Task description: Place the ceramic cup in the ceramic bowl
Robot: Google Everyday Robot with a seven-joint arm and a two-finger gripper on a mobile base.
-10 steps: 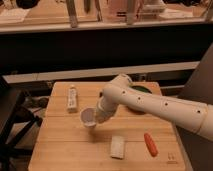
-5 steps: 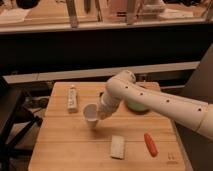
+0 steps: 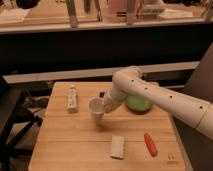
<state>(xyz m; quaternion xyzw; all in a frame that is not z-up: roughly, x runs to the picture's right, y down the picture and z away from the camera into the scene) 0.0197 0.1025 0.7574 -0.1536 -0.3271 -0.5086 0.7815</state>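
Wooden boards are making the top of the counter [image 3: 70, 145], and the things on it are lying well apart from each other. Near the front edge, a flat white block [image 3: 117, 147] is lying a little right of the middle, and an orange-red stick-shaped thing [image 3: 150, 144] is lying closer to the front right corner. Neither of them is belonging to the task.

Further back, about the middle of the counter, the ceramic cup [image 3: 96, 107] is standing upright, or it is being held just above the wood; I cannot tell which. Its mouth is facing up and its pale inside is looking empty. The gripper [image 3: 106, 104] is sitting at the right side of the cup and is appearing to be clenched on its wall. I judge the cup is being kept upright until it is over the bowl.

The ceramic bowl [image 3: 138, 104] is lying to the right of the cup, toward the back right corner, partly hidden under the white arm [image 3: 165, 99]. The visible part of its green inside is showing nothing in it. The cup is not yet over the bowl.

Toward the back left corner, a pale tube-like object [image 3: 72, 98] is lying flat.
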